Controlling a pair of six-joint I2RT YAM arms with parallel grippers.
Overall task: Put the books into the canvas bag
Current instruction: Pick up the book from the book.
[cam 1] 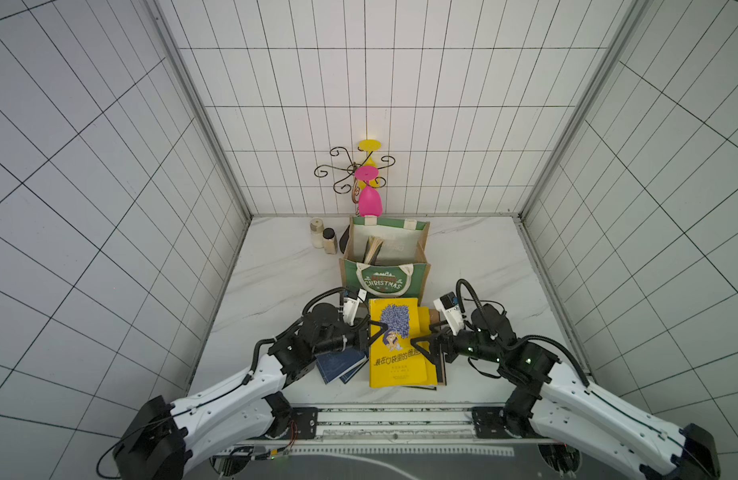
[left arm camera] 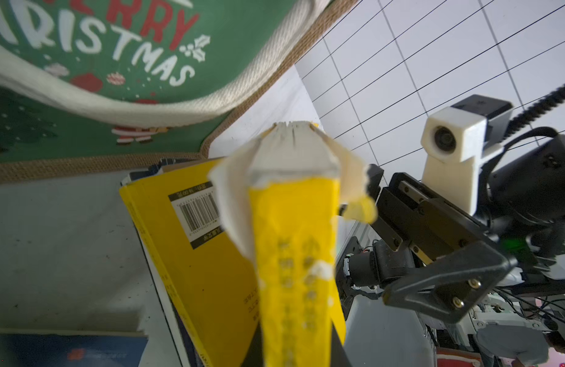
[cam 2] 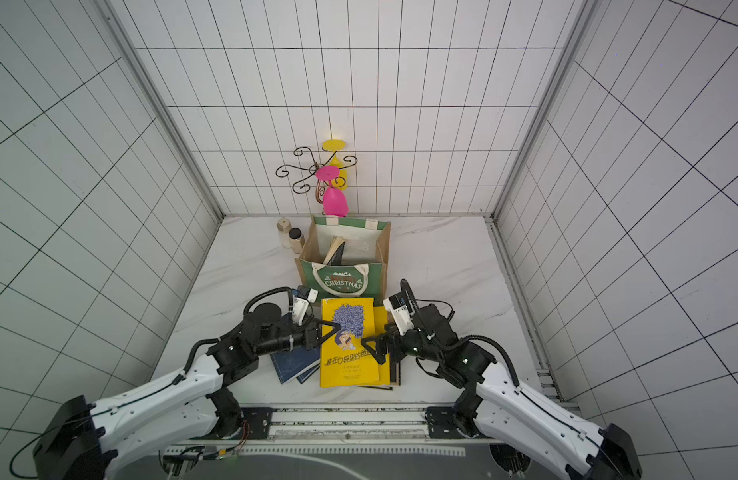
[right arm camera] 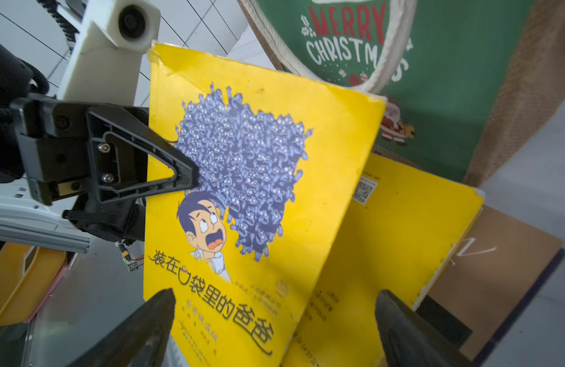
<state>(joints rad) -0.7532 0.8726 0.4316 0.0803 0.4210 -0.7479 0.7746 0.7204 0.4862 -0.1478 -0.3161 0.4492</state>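
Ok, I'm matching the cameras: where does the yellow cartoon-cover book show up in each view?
Top view: yellow cartoon book, centre, just before the canvas bag.
Top view: same spot.
Left wrist: its torn spine, close up, centre.
Right wrist: its front cover, centre.
Shared landmark: the bag's CHRISTMAS print.

Bag far back on the table, book inside it, jars left of it, book pile before it.
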